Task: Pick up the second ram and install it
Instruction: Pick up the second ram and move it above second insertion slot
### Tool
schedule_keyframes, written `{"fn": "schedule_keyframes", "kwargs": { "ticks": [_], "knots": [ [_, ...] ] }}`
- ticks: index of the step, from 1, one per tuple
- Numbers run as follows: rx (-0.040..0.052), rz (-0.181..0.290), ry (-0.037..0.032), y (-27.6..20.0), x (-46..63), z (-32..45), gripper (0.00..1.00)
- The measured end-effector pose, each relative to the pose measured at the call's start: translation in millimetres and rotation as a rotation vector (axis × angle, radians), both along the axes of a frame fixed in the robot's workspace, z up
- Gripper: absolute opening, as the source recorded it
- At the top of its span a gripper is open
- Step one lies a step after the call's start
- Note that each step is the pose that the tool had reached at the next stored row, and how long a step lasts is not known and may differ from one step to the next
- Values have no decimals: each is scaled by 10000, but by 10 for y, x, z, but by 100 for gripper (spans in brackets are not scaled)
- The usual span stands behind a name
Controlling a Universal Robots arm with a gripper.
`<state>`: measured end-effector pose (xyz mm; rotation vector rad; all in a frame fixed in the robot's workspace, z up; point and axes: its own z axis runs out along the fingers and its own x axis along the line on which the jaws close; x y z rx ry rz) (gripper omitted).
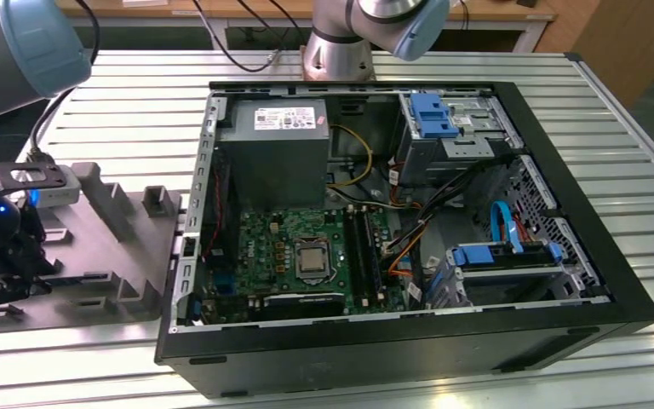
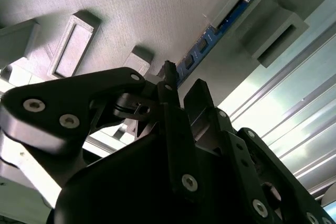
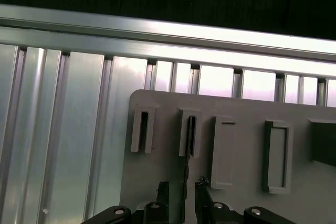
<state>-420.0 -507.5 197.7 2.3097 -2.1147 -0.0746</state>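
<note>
The second ram, a thin blue board with dark chips, stands on edge in the slots of the grey holder tray. In the first wrist view the ram shows edge-on, running from a tray slot down between my black fingertips. My gripper is open and straddles one end of the stick, with a small gap on each side. In the exterior view the gripper hangs over the tray at that view's left, beside the open computer case.
The open black case holds the green motherboard with long black slot rails, a grey power supply and blue drive brackets. Raised posts and empty pockets stand on the tray. The slatted metal table lies all around.
</note>
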Motion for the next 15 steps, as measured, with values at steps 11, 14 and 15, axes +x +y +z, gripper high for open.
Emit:
{"fn": "schedule_keyframes", "kwargs": {
  "ticks": [11, 14, 15],
  "knots": [
    [2, 0, -2, 0, -1, 8, 25],
    [0, 0, -1, 0, -1, 10, 25],
    [1, 0, -1, 0, -1, 11, 25]
  ]
}}
